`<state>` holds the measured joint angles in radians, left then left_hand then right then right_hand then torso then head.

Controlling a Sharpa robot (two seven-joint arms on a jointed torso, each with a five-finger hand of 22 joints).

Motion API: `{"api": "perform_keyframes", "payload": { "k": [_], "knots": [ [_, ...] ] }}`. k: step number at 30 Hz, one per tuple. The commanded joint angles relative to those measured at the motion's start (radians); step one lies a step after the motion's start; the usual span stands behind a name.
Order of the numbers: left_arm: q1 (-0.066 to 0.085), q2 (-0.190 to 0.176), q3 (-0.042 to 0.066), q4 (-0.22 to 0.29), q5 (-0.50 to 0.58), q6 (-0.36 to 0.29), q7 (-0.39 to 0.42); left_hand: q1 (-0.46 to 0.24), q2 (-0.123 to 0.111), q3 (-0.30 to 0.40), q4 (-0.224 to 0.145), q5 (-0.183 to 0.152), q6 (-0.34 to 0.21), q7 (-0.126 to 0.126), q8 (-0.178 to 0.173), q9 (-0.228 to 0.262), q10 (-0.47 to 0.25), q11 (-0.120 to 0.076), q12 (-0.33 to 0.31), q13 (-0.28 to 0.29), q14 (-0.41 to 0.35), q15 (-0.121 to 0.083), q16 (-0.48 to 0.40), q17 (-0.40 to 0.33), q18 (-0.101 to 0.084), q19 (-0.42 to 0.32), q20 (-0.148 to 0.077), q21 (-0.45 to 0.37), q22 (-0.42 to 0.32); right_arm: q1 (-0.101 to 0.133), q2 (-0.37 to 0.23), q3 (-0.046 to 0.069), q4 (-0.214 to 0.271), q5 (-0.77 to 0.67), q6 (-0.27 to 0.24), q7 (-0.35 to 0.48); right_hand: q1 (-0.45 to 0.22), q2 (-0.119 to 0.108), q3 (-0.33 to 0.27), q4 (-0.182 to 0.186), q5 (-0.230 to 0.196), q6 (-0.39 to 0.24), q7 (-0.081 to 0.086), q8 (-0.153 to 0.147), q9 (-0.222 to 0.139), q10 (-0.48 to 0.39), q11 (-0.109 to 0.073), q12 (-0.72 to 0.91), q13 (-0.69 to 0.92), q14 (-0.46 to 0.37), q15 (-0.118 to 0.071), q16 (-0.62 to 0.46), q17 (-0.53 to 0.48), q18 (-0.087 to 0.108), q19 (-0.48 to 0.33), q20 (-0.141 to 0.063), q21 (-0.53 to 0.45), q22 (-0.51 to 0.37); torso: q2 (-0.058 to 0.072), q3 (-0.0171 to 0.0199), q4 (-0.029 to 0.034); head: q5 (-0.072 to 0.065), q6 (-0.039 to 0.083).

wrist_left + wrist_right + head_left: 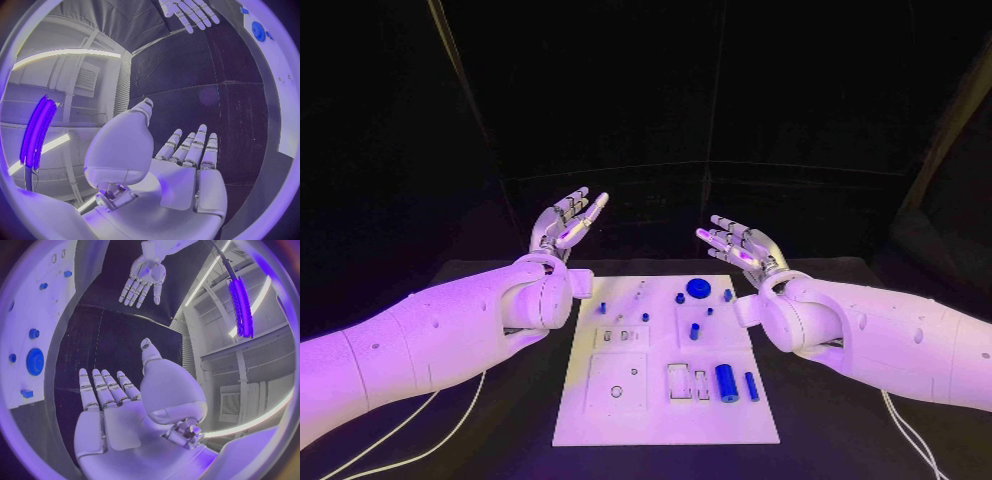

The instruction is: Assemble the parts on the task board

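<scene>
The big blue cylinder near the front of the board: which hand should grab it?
Probably the right hand. The big blue cylinder lies on the task board's right side, nearer that arm. Both it and the left hand are open and raised beyond the board.

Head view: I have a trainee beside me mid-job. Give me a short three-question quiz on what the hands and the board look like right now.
1. True or false: the left hand is holding a blue part.
2. Where are both hands relative to the white board?
A. pressed flat on it
B. raised with fingers spread, beyond its far end, one to each side
C. under the table
3. Fill in: the round blue disc lies near the board's ____ edge, closer to the ____ hand.

Key
1. False: its fingers are apart and hold nothing.
2. B. The right hand is also open.
3. far; right
</scene>
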<state>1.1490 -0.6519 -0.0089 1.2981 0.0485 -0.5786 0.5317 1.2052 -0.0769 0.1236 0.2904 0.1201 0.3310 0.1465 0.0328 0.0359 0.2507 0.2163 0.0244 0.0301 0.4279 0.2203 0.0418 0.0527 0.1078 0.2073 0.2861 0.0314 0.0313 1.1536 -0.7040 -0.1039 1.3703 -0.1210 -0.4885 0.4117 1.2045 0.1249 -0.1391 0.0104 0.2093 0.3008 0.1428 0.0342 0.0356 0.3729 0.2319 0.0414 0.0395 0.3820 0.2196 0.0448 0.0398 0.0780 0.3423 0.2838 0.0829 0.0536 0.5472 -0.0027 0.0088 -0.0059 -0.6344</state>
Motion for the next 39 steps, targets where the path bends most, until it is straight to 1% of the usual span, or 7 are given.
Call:
{"api": "perform_keyframes", "payload": {
  "k": [1, 7, 8, 9, 18, 32, 39],
  "knots": [
    [0.002, 0.002, 0.0, -0.004, 0.014, 0.075, 0.039, 0.004, 0.008, -0.004, 0.003, 0.003, 0.013, 0.102, 0.005, 0.002, 0.018, 0.002, 0.007, 0.002, 0.016, 0.002, 0.007, 0.003, 0.018, 0.003, 0.007, 0.003, 0.002, 0.013, 0.009, -0.008, -0.022, -0.096, 0.18, -0.06, 0.158, 0.011, 0.021, -0.103, -0.026, 0.176, 0.125, 0.03, 0.017, 0.274, 0.013, 0.041, 0.02, 0.334, -0.002, 0.06, 0.025, 0.067, 0.208, 0.007, 0.082, 0.03, 0.0, 0.0, 0.0002, 0.0, 0.0],
    [0.002, 0.002, 0.0, -0.004, 0.014, 0.075, 0.039, 0.005, 0.066, -0.042, -0.008, -0.001, 0.122, 0.138, 0.02, 0.011, 0.196, 0.048, 0.031, 0.015, 0.205, 0.028, 0.048, 0.028, 0.006, 0.129, 0.008, 0.043, 0.023, 0.027, 0.019, -0.022, -0.049, -0.123, 0.236, -0.079, 0.196, 0.011, 0.038, -0.167, -0.043, 0.368, 0.106, 0.057, 0.03, 0.488, -0.021, 0.085, 0.028, 0.536, -0.042, 0.1, 0.028, 0.105, 0.401, 0.004, 0.153, 0.044, 0.0, 0.0, 0.0002, 0.0, 0.0],
    [0.002, 0.002, 0.0, -0.004, 0.014, 0.075, 0.039, 0.015, 0.07, -0.051, -0.011, -0.001, 0.14, 0.137, 0.021, 0.011, 0.228, 0.047, 0.033, 0.017, 0.252, 0.024, 0.058, 0.034, 0.01, 0.183, 0.007, 0.06, 0.031, 0.027, 0.019, -0.022, -0.049, -0.124, 0.238, -0.079, 0.2, 0.013, 0.042, -0.177, -0.041, 0.411, 0.103, 0.064, 0.033, 0.51, -0.027, 0.091, 0.028, 0.559, -0.048, 0.103, 0.028, 0.107, 0.419, 0.0, 0.16, 0.044, 0.0, 0.0, 0.0002, 0.0, 0.0],
    [0.003, -0.028, 0.0, -0.004, 0.016, 0.165, 0.035, 0.021, 0.072, -0.056, -0.013, -0.001, 0.157, 0.137, 0.024, 0.013, 0.256, 0.048, 0.036, 0.019, 0.285, 0.021, 0.066, 0.038, 0.012, 0.226, 0.005, 0.074, 0.038, 0.034, -0.006, -0.022, -0.086, -0.402, 0.089, -0.058, 0.201, 0.014, 0.044, -0.182, -0.04, 0.437, 0.102, 0.068, 0.034, 0.521, -0.03, 0.094, 0.027, 0.57, -0.051, 0.104, 0.028, 0.108, 0.429, -0.002, 0.164, 0.043, 0.011, -0.0013, 0.0059, -0.008, -0.003],
    [0.002, -0.087, 0.0, 0.088, 0.017, 0.196, 0.024, 0.115, 0.088, -0.114, -0.065, -0.001, 0.501, 0.115, 0.085, 0.035, 0.615, 0.0, 0.099, 0.036, 0.509, -0.046, 0.139, 0.06, 0.074, 0.567, -0.002, 0.207, 0.087, 0.08, -0.018, -0.021, -0.081, -0.597, 0.086, -0.097, 0.181, 0.03, 0.066, -0.254, -0.018, 0.608, 0.08, 0.069, 0.032, 0.641, -0.06, 0.085, 0.023, 0.707, -0.093, 0.098, 0.028, 0.107, 0.54, -0.043, 0.202, 0.037, 0.058, -0.0048, 0.0029, 0.001, 0.011],
    [0.002, -0.164, 0.0, 0.205, 0.005, 0.234, 0.01, 0.183, 0.108, -0.151, -0.139, 0.0, 0.622, 0.07, 0.117, 0.031, 0.785, -0.052, 0.133, 0.045, 0.667, -0.099, 0.176, 0.099, 0.078, 0.702, -0.049, 0.244, 0.086, 0.121, -0.01, -0.02, -0.096, -0.915, 0.106, -0.246, 0.184, 0.014, 0.11, -0.301, 0.003, 0.717, 0.044, 0.066, 0.031, 0.823, -0.119, 0.077, 0.025, 0.929, -0.174, 0.14, 0.061, 0.104, 0.723, -0.141, 0.39, 0.124, 0.139, -0.0152, 0.0294, -0.022, 0.026],
    [0.003, -0.209, 0.0, 0.287, -0.002, 0.234, 0.007, 0.186, 0.11, -0.159, -0.145, -0.001, 0.631, 0.066, 0.113, 0.03, 0.804, -0.057, 0.131, 0.047, 0.687, -0.106, 0.181, 0.11, 0.078, 0.72, -0.056, 0.249, 0.086, 0.128, 0.007, 0.022, -0.089, -1.171, 0.178, -0.376, 0.17, -0.027, 0.104, -0.299, -0.026, 0.742, 0.025, 0.051, 0.031, 0.868, -0.146, 0.056, 0.028, 1.116, -0.22, 0.242, 0.141, 0.104, 0.807, -0.185, 0.546, 0.21, 0.176, -0.0122, 0.0295, -0.03, 0.037]
  ]
}}
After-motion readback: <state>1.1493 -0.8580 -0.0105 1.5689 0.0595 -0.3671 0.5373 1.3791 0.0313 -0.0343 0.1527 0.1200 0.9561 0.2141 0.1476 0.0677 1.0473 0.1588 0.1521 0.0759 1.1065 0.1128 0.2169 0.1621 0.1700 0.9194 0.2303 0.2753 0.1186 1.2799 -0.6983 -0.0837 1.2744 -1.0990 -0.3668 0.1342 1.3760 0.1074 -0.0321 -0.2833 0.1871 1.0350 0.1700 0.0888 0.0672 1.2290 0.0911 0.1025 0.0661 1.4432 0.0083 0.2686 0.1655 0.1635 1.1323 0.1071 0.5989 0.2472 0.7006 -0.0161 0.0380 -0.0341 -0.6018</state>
